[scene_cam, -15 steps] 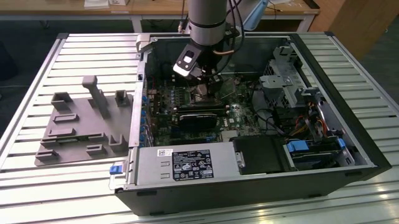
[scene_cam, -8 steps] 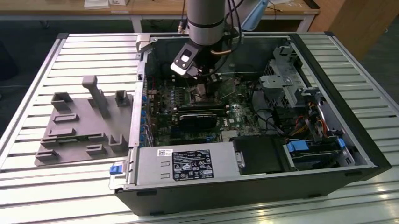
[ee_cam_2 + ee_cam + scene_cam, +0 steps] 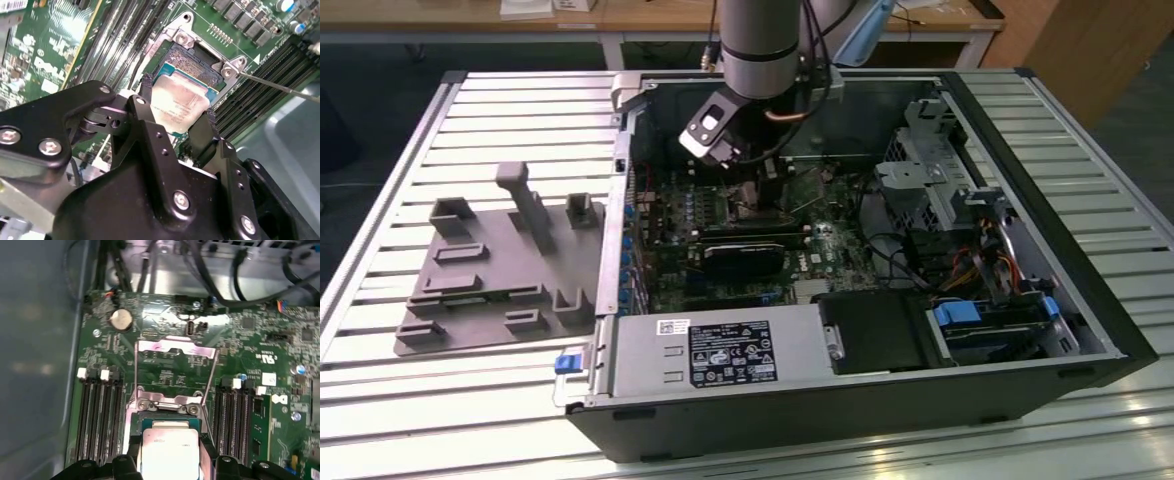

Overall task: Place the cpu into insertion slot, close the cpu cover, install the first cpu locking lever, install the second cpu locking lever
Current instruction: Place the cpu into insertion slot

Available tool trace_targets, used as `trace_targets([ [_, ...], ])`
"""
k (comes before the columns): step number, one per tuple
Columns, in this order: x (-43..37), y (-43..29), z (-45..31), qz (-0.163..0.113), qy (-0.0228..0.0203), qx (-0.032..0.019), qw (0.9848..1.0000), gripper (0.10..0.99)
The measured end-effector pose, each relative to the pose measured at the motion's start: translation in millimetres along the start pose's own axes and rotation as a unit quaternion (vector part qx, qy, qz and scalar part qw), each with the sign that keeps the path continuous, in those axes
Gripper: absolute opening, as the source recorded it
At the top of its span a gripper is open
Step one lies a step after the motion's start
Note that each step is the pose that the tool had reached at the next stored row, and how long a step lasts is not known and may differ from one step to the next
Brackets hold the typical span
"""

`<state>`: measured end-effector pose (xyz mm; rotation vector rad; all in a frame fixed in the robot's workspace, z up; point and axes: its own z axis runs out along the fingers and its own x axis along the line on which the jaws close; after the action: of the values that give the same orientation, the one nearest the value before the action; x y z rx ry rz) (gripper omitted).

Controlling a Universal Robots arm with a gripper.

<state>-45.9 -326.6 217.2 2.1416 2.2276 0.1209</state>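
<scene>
The cpu (image 3: pixel 182 102), a small square chip with a dull silver top, sits between my two black fingers (image 3: pixel 146 85). My gripper (image 3: pixel 177 99) is shut on it by two opposite edges. It hangs just over the insertion slot (image 3: pixel 196 62), whose dark frame and shiny rim show beyond the chip. In the first wrist view the cpu (image 3: pixel 170 452) is over the insertion slot (image 3: pixel 167 419), and the cpu cover (image 3: pixel 177 346) stands open, folded back from the socket. Two thin wire levers (image 3: pixel 136 372) rise beside it. In the exterior view my gripper (image 3: pixel 750 180) reaches into the open computer case (image 3: pixel 1014 130).
Memory slots (image 3: pixel 100 410) flank the socket on both sides. A coin battery (image 3: pixel 121 319) and cables (image 3: pixel 220 295) lie beyond the cover. A black fan block (image 3: pixel 747 250) and a drive cage (image 3: pixel 934 170) sit inside the case. A grey fixture plate (image 3: pixel 494 270) lies at the exterior view's left.
</scene>
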Motion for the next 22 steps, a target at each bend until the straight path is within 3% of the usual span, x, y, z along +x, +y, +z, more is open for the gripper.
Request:
trace_targets([
  [4, 0.9, -0.8, 0.6, 0.017, -0.0015, -0.0003, 0.9999, 0.541],
  [22, 1.5, -1.8, 8.7, 0.024, -0.0022, -0.0004, 0.9997, 0.541],
])
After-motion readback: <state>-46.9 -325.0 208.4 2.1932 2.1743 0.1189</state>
